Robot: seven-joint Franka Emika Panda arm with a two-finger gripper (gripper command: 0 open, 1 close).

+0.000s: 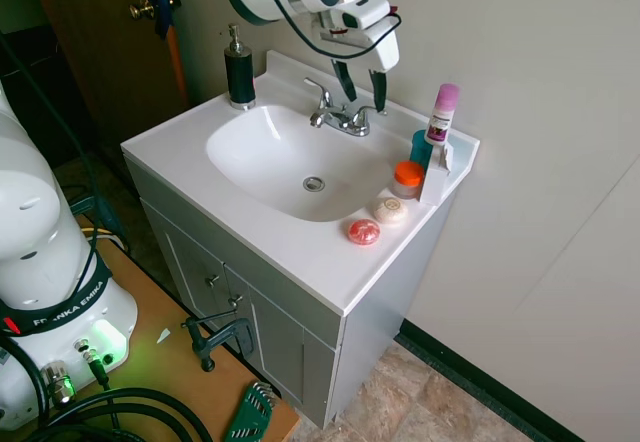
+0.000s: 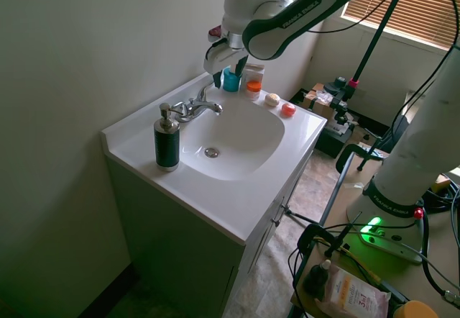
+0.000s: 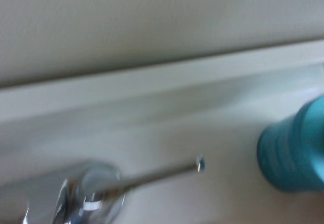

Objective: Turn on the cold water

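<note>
The chrome faucet (image 1: 335,118) stands at the back of the white sink (image 1: 250,207), with one lever handle on each side. My gripper (image 1: 361,86) hangs open just above the handle (image 1: 367,114) on the teal cup's side, its dark fingers (image 1: 378,90) pointing down and holding nothing. From the other side, the gripper (image 2: 226,71) hovers close to the wall over the faucet (image 2: 195,106). The wrist view is blurred; it shows that lever handle (image 3: 157,176) from above, with the teal cup (image 3: 296,150) beside it. No water runs.
A black soap dispenser (image 1: 238,68) stands at the sink's back left corner. On the right of the counter are a teal cup (image 1: 421,148), a pink-capped bottle (image 1: 441,112), an orange-lidded jar (image 1: 407,176) and two round soaps (image 1: 364,231). The wall is right behind the faucet.
</note>
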